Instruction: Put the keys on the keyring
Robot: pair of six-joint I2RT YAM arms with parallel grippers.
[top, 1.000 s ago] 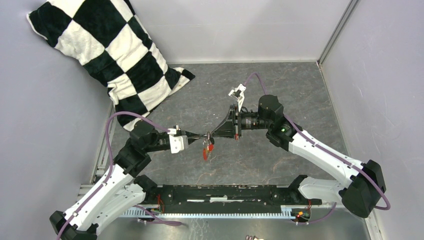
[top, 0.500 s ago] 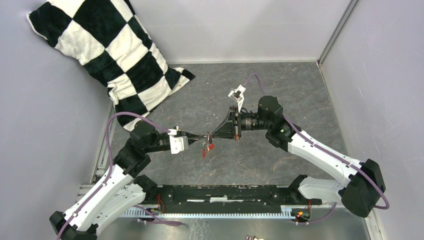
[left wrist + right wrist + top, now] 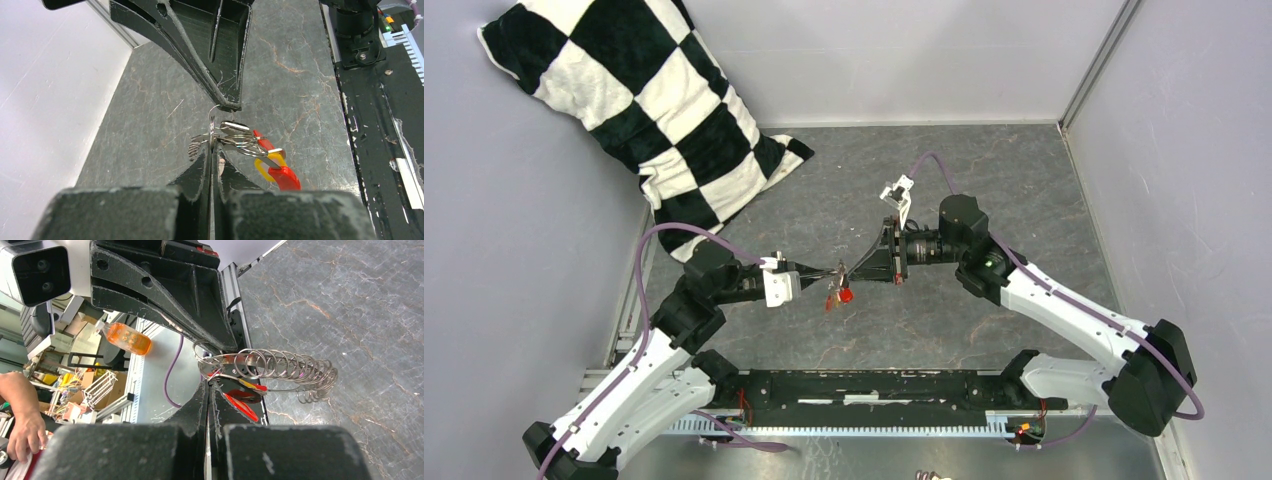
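Observation:
Both grippers meet tip to tip above the middle of the table. My left gripper [image 3: 832, 271] [image 3: 212, 145] is shut on the keyring [image 3: 212, 126], a thin grey wire loop seen edge-on. A springy coil of wire loops [image 3: 280, 366] [image 3: 197, 148] hangs from it. My right gripper [image 3: 848, 270] [image 3: 208, 382] is shut on a thin wire loop. The keys [image 3: 838, 295] with red and yellow heads [image 3: 275, 170] dangle just below the two tips. In the right wrist view a red head [image 3: 241, 403] shows beside my fingers.
A black-and-white checked pillow [image 3: 639, 100] leans in the far left corner. Grey walls close in the marbled table [image 3: 984, 180] on three sides. The black base rail [image 3: 874, 385] runs along the near edge.
The dangling keys have swung up a little and turned. My right gripper has shifted slightly towards the near edge. Both stay shut.

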